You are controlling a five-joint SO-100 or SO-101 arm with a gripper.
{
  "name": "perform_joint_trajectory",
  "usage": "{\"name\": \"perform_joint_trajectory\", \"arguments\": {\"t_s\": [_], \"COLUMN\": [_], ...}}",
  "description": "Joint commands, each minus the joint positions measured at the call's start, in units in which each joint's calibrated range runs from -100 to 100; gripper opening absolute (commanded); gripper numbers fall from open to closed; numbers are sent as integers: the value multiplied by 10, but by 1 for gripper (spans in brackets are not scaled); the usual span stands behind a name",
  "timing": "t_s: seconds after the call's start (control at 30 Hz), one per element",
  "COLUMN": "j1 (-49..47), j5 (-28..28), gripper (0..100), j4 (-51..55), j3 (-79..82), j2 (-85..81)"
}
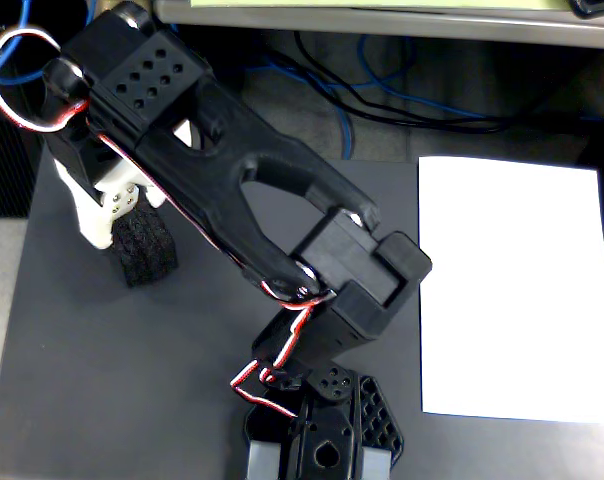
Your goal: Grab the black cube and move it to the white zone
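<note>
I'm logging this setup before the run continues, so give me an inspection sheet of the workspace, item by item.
Surface: dark grey mat, flat, no spills seen.
Job's things: black cube stands on the mat at upper left; white zone lies at right, bare, far from the cube.
Clutter: nothing seen on the mat.
Gripper: gripper is down at the cube, white fingers against its top; whether they are closed on it cannot be told.
Cables: red, white and black wires run along the arm; a loop arcs at the wrist.
Surroundings: blue and black cables lie behind the mat; a pale shelf edge runs above.
</note>
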Motion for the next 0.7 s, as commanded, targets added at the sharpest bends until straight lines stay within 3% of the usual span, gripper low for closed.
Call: {"name": "perform_joint_trajectory", "arguments": {"t_s": [0.0, 0.07, 0.17, 0.27, 0.4, 0.67], "j1": [-6, 1, 1, 29, 81, 80], "j5": [6, 33, 40, 53, 67, 64], "gripper": [21, 23, 35, 36, 36, 36], "j4": [-9, -10, -46, -79, -109, -108], "j3": [-38, -39, -32, -30, -49, -55], "j2": [-4, -4, -4, 7, 140, 157]}}
